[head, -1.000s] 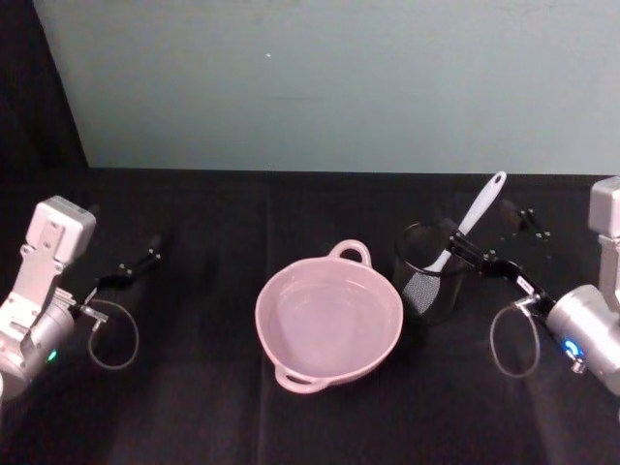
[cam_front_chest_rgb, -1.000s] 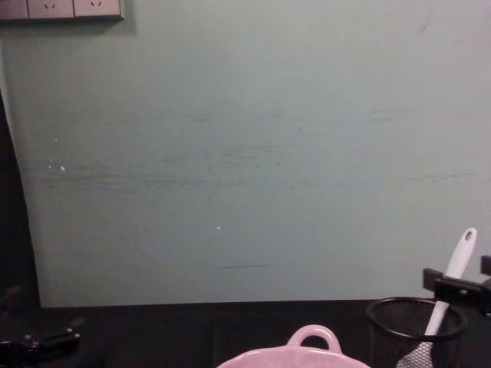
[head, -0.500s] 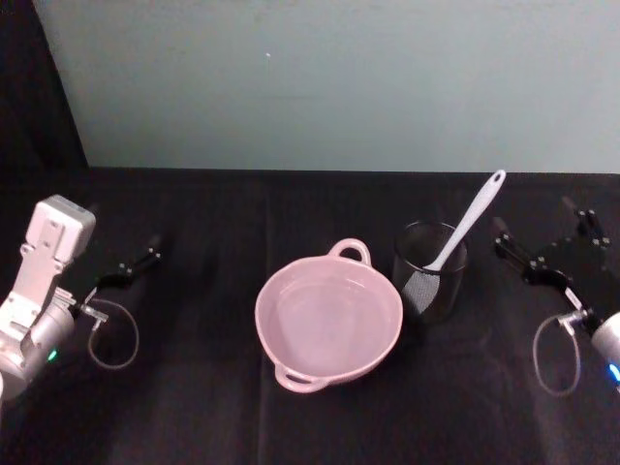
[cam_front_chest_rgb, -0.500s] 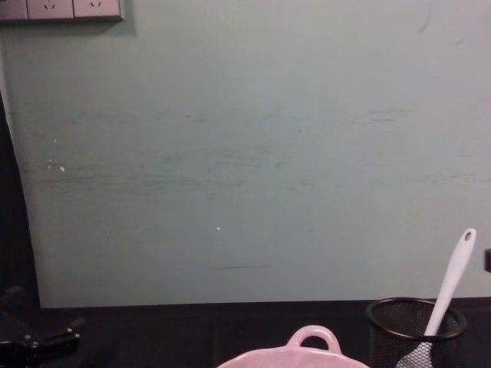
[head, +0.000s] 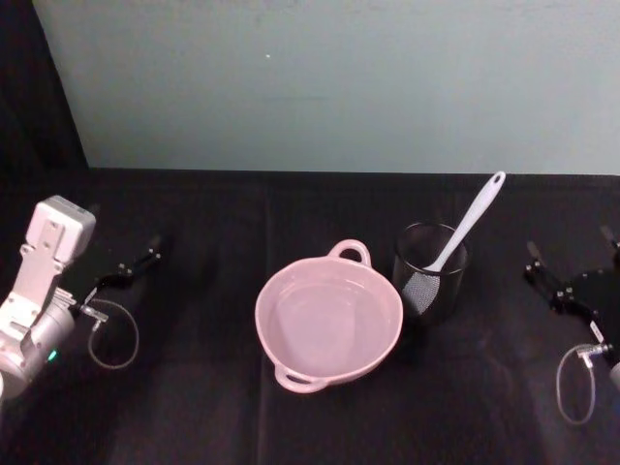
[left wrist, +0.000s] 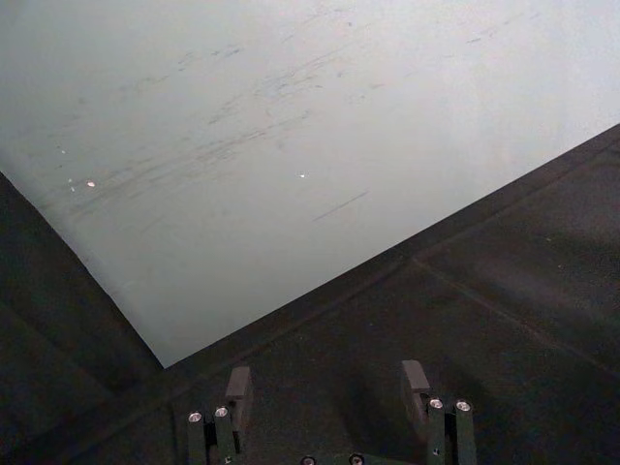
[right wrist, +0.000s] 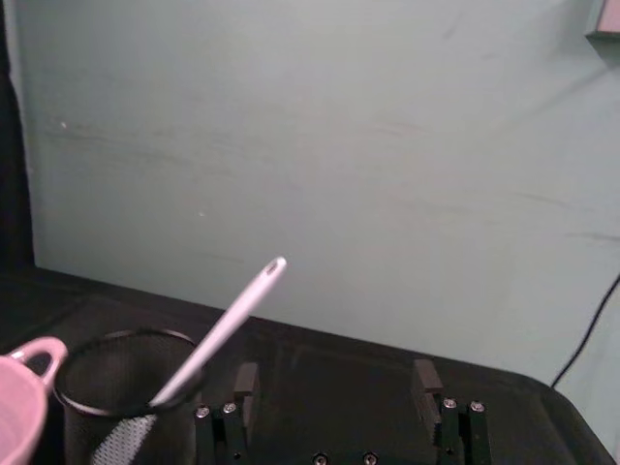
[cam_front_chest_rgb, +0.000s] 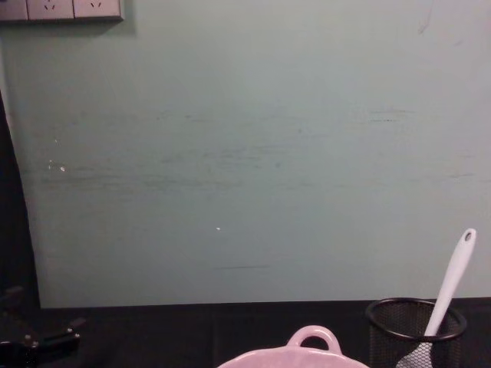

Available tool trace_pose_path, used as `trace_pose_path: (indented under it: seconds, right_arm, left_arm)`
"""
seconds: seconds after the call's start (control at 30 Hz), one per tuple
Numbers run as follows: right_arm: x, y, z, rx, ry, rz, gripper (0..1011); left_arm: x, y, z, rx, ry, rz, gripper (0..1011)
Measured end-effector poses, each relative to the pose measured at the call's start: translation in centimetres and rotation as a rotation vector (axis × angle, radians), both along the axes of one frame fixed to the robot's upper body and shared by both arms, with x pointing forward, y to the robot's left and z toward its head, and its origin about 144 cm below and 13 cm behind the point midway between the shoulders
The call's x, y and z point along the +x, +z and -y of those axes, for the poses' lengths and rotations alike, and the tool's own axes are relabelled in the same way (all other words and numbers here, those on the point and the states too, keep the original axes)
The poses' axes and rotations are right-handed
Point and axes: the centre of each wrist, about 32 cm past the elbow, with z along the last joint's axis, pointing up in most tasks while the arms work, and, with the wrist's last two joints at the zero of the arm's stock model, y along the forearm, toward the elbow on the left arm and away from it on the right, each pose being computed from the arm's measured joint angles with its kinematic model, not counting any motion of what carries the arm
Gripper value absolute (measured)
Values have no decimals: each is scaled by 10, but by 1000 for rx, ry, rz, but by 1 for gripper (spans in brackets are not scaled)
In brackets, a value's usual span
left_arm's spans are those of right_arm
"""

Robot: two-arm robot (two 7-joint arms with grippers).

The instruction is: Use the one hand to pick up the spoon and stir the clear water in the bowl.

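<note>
A: Where's the spoon [head: 463,230]?
B: In the mesh cup [head: 430,281], well apart from the right gripper [head: 573,273], fingers spread, empty. Left gripper [head: 131,266] parked far from the bowl [head: 328,320]; fingers spread too.
A: Risk?
B: Thin slanted handle; off-centre pinch could tip the cup.

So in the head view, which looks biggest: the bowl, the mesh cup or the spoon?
1. Bowl: clearly the widest.
2. Spoon and mesh cup: hard to rank. The spoon is longer but slim, and its head sits inside the cup; the cup is bulkier.
</note>
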Motion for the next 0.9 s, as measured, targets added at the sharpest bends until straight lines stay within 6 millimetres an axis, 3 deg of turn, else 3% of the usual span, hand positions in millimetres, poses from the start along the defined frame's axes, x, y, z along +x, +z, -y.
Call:
trace_pose_path:
  seconds: [0.33,0.9]
  right_arm:
    - [1,-18,1,8,-28,-11,1004]
    - [1,-17,2,8,-24,-13,1004]
  left_arm:
    - [0,0,0,0,0,0,1005]
    - [0,0,0,0,0,0,1005]
